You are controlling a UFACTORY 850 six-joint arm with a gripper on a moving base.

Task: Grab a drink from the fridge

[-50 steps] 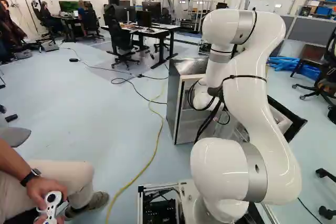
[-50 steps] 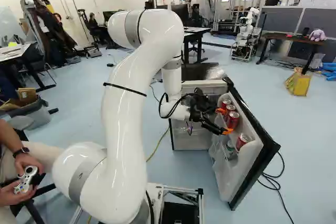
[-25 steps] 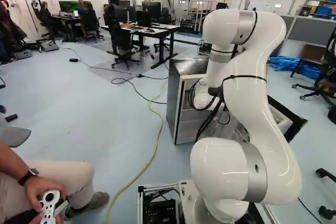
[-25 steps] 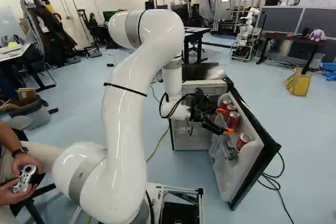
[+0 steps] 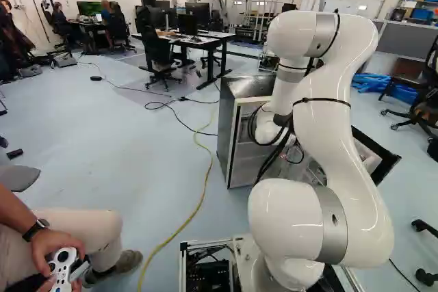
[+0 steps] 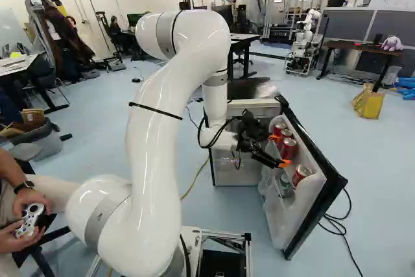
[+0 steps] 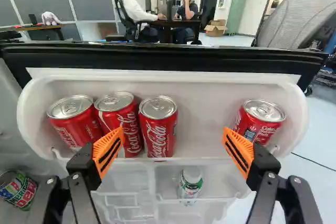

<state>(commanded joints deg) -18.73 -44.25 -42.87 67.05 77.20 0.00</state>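
Gripper: A black two-fingered gripper (image 6: 279,150) faces the shelf of the open fridge door; its jaws are released, spread wide, grasping nothing.
Pads: Orange, angled toward each other, in the wrist view.
Drinks: Four red soda cans stand upright on the upper door shelf (image 7: 205,85). Three are grouped: an outer can (image 7: 76,124), a middle can (image 7: 126,124) partly behind one finger, and an inner can (image 7: 158,135) ahead of the gap between the fingers. A lone can (image 7: 252,119) stands apart, partly behind the other finger.
Below: A green-labelled container (image 7: 190,184) sits in the clear lower shelf (image 7: 128,200), seen between the fingers.
Fridge: A low fridge (image 5: 236,141), its black-edged door (image 6: 318,160) open at the right of the right base view.
Arm: White arm (image 6: 155,128), bent over at the top and reaching down to the fridge.
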